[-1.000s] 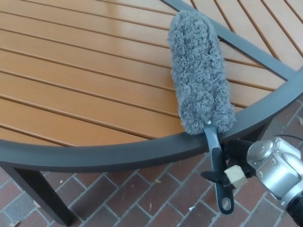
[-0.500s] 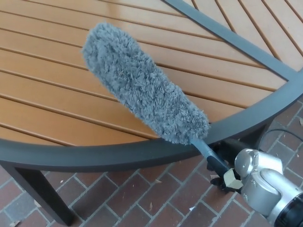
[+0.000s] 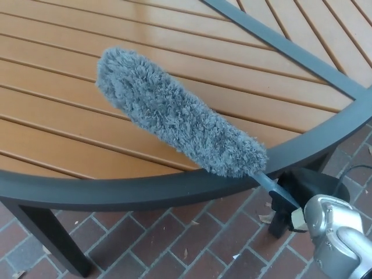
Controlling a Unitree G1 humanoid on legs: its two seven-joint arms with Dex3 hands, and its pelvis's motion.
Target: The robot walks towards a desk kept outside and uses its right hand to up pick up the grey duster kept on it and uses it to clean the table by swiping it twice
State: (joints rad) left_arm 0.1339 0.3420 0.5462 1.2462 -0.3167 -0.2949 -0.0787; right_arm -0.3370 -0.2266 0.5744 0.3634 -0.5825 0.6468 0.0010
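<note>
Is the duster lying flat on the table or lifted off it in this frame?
Lying on it. The duster head rests diagonally across the table slats, its handle past the dark rim, held by the right hand.

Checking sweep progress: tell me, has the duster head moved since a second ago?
Yes. The duster has swung left across the table's slats, away from the diagonal grey bar.
</note>
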